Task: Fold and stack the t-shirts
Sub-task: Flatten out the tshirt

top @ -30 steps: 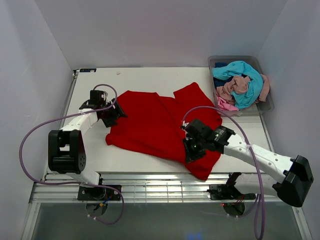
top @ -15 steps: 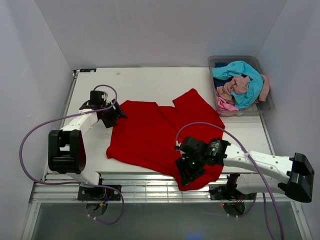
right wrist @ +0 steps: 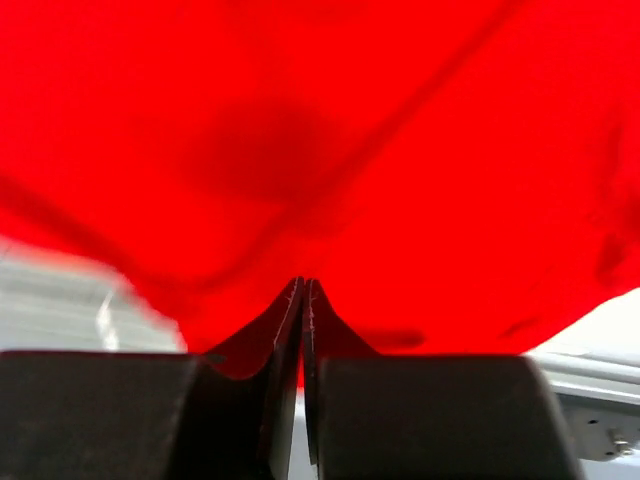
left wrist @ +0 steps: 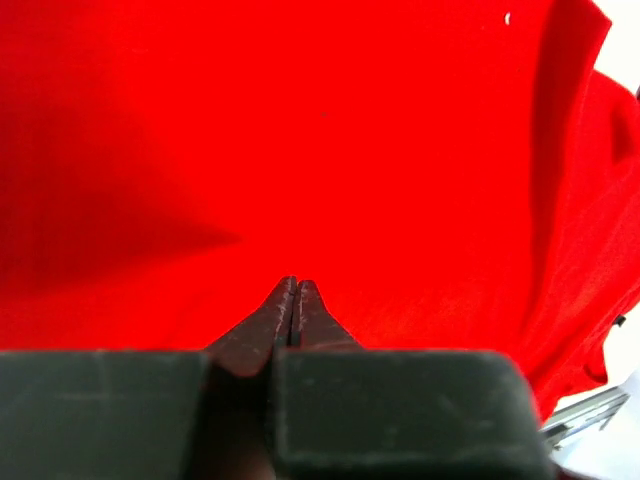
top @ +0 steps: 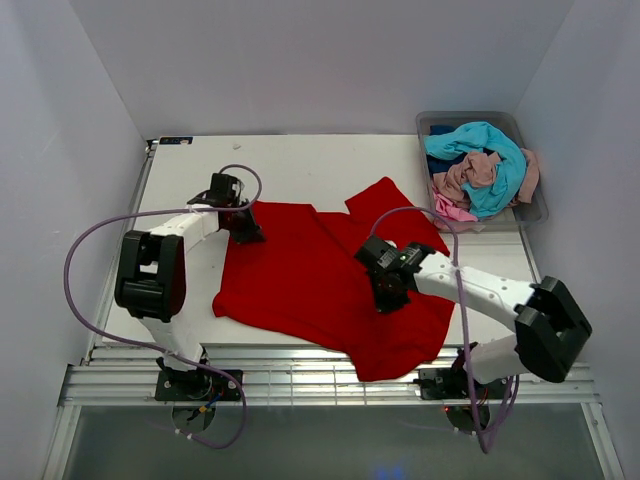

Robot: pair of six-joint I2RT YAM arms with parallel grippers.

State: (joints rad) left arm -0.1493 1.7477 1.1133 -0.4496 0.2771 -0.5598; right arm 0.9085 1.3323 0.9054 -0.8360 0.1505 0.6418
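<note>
Red t-shirt spread out, left hand closed above its upper left part, right hand clenched at its middle, bin holding other tees

The white desk fills the middle of the top view. A red t-shirt lies spread and rumpled across its centre, one sleeve reaching toward the upper right and its lower right corner running past the desk's near edge over the metal rails. In the upper right corner sits a clear grey bin, just beside that sleeve. The upper left of the desk is bare white.
</note>
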